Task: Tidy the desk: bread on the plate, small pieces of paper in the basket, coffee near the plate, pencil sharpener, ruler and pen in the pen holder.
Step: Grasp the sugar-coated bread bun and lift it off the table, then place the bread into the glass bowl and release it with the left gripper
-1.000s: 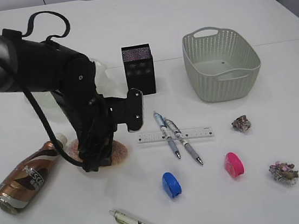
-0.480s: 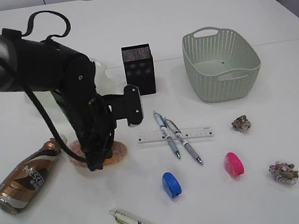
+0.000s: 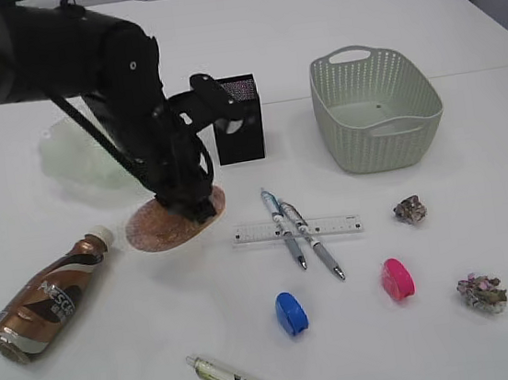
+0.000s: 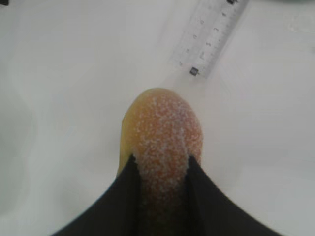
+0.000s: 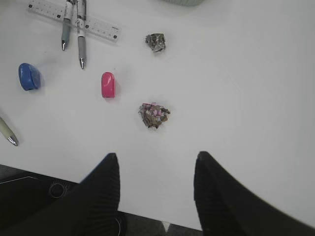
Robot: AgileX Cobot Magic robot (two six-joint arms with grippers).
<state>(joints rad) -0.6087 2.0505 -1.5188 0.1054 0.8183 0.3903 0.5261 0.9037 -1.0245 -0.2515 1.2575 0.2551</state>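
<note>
Sugary brown bread [image 4: 162, 142] sits pinched between my left fingers [image 4: 160, 169], sticking out in front of them, lifted off the bench [image 3: 144, 352]. I think it goes on the pale green plate [image 3: 69, 157] next, which lies up and to the left, on my left arm's side. My right fingers [image 5: 155, 184] hang open, holding nothing, over the bench edge.

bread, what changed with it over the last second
The left gripper, fingers shut on the bread, has carried it up and back toward the plate. The coffee bottle, ruler, pens and sharpeners stayed put.
</note>
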